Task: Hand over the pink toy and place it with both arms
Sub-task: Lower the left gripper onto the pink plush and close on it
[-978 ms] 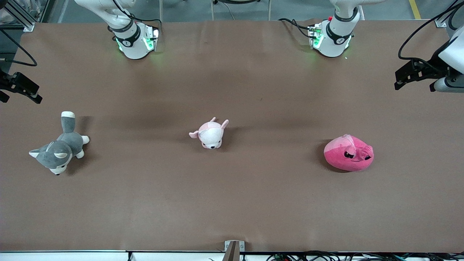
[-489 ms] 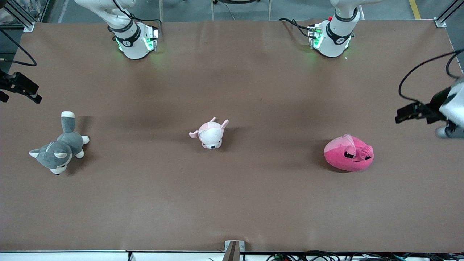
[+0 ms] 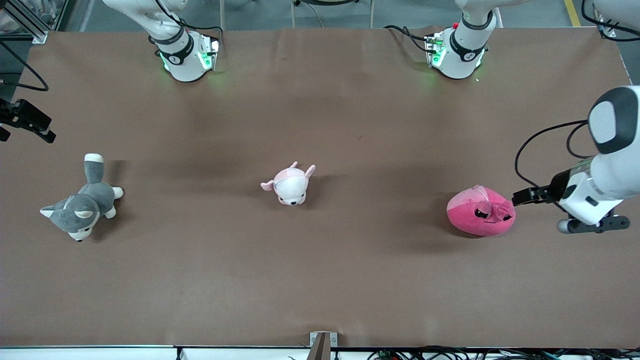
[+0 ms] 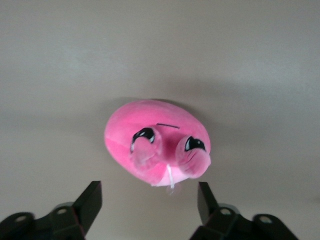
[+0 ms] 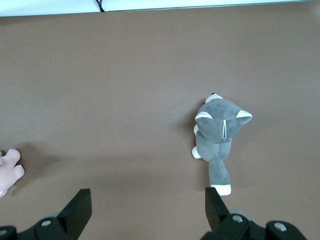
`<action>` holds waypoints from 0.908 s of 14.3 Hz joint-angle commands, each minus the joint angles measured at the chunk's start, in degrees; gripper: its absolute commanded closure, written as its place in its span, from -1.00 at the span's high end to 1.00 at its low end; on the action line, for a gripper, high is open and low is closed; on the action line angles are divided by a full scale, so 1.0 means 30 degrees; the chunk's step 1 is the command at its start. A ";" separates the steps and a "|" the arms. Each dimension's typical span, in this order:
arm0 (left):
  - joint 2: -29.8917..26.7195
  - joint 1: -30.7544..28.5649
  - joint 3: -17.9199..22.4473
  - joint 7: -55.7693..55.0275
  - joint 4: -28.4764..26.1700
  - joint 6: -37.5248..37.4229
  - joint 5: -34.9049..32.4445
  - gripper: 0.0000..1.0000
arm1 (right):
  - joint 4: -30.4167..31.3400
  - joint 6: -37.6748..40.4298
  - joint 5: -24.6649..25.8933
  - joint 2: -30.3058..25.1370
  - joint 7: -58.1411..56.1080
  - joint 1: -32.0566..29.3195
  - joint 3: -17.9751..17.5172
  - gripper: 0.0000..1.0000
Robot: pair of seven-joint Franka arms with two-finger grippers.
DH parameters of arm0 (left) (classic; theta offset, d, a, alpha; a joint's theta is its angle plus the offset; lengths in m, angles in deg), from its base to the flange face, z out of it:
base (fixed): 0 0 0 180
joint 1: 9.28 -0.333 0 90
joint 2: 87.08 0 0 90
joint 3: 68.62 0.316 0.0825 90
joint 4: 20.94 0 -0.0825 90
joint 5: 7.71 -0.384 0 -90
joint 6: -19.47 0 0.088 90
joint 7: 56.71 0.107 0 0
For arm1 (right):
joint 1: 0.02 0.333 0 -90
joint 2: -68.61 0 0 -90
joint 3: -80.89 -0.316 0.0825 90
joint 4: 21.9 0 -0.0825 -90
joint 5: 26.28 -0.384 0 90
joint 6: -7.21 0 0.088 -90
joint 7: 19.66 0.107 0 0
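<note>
Pink toy [image 3: 481, 210] sits on table [image 3: 320, 280] toward left arm's end, w/ bare cloth all round. Left gripper [image 4: 150, 200] well above it, fingers spread, not touching. Right gripper [image 5: 148, 206] waits at table edge near husky plush [image 3: 82, 202] — fingers spread, empty.

In the front view the right pincer [image 3: 27, 124] is cut off by the picture's edge, so only its black tip shows. In the right wrist view the pale pink puppy plush [image 5: 9, 170] is cropped to 1 small part at the edge. The left wrist view is clear; the pink toy [image 4: 156, 142] shows its eyes and mouth, and the left pincer [image 4: 149, 204] shows only its 2 fingertips.
</note>
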 commanded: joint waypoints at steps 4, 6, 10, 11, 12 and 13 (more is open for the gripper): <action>0.0339 -0.0201 0.0033 -0.0255 -0.1920 0.2868 0.0293 0.36 | -0.0574 0.0165 -0.0073 0.0144 0.0129 -0.0162 -0.0118 1.00; 0.0574 -0.0142 0.0033 -0.0723 -0.2214 0.3340 0.0322 0.34 | -0.0574 0.0165 -0.0073 0.0144 0.0159 -0.0104 -0.0118 1.00; 0.0516 -0.0521 0.0033 -0.0842 -0.2829 0.3371 0.0322 0.29 | -0.0574 0.0165 -0.0073 0.0144 0.0158 -0.0074 -0.0118 1.00; 0.0516 -0.0639 0.0004 -0.0842 -0.2946 0.3400 0.0351 0.24 | -0.0574 0.0165 -0.0073 0.0173 0.0101 -0.0074 -0.0118 1.00; 0.0574 -0.0640 0.0003 -0.0871 -0.2948 0.3400 0.0351 0.17 | -0.0574 0.0165 -0.0073 0.0173 0.0158 -0.0045 -0.0147 1.00; 0.0604 -0.0640 0.0003 -0.0871 -0.3006 0.3400 0.0380 0.09 | -0.0545 0.0194 -0.0102 0.0202 0.0101 -0.0045 -0.0147 1.00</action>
